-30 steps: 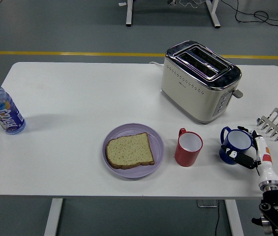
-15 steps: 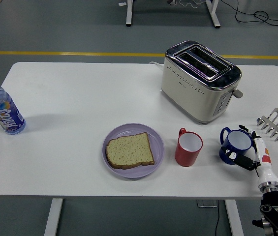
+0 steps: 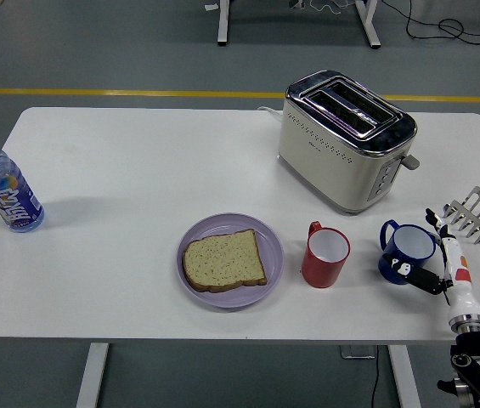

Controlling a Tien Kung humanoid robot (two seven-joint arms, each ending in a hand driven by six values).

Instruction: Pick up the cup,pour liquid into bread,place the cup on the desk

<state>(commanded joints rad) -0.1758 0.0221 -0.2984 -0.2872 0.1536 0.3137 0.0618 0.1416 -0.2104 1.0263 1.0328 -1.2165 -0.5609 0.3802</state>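
A slice of bread (image 3: 224, 259) lies on a lilac plate (image 3: 190, 280) near the table's front middle. A red cup (image 3: 324, 256) stands just right of the plate. A blue cup (image 3: 407, 252) stands further right, upright on the table. My right hand (image 3: 437, 248) comes up from the lower right corner and sits against the blue cup's right side. Its black thumb lies low by the cup's base and its fingers (image 3: 433, 216) are spread, standing off behind the rim. The hand holds nothing. The left arm is out of view.
A cream toaster (image 3: 346, 140) stands behind the cups. A metal toast rack (image 3: 476, 212) sits at the right edge, just behind my hand. A blue-capped water bottle (image 3: 6, 191) stands at the far left edge.
My right hand's fingers have lifted off the blue cup's rim and spread back to the right. The cup has not moved.
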